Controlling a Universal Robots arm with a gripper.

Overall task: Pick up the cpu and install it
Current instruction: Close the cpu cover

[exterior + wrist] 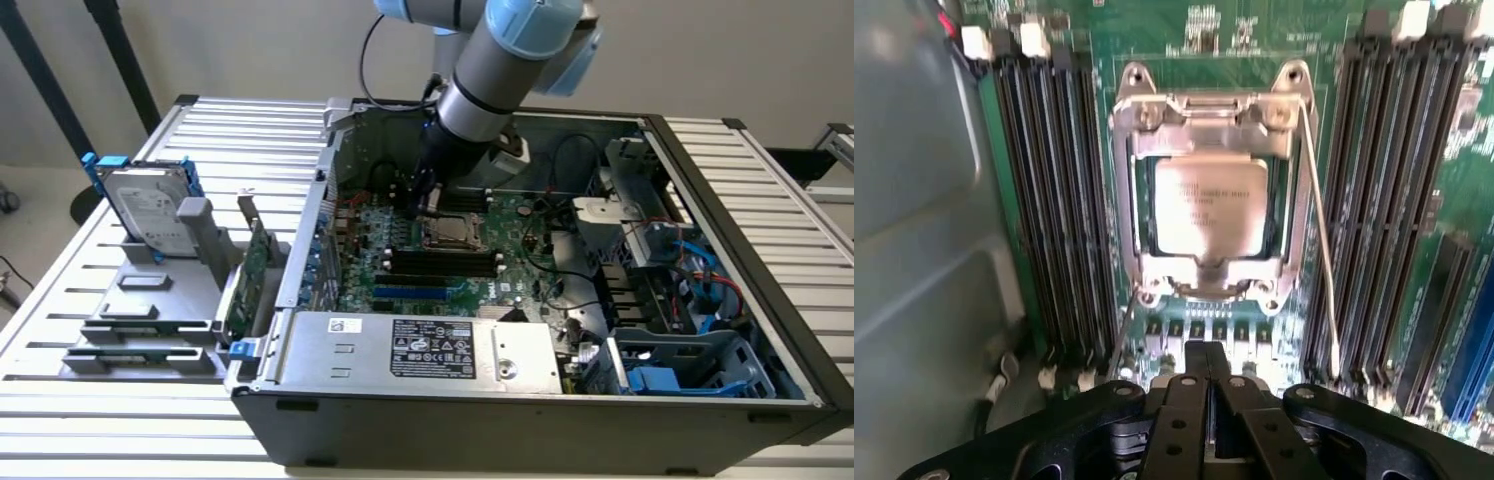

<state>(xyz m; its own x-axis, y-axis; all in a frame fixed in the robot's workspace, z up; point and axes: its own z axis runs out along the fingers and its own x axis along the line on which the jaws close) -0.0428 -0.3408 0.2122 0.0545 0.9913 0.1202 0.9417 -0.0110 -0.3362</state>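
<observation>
In the exterior view, an open computer case [534, 420] lies on a slatted metal table [747, 160]. The arm [494, 70] reaches down into the case near its far wall. The gripper [427, 205] hangs just over the green board [527, 225], right beside the socket. The cpu [449, 233] sits flat in that socket, near the middle of the board. A grey box [427, 348] with a black label lies along the case's near edge. On the table, at the exterior view's left of the case, a hard drive [144, 210] with blue rails stands in a grey rack [147, 330]. In the wrist view, the cpu [1209, 207] lies in the socket with a silver frame [1204, 110] around it, and its shiny top faces up. Long black slots [1054, 200] run along both sides of the socket. A thin wire bar [1319, 230] lies beside the frame. The gripper's 2 black fingers [1182, 405] are pressed together with nothing between them. Their tips are near the cpu but not touching it.
</observation>
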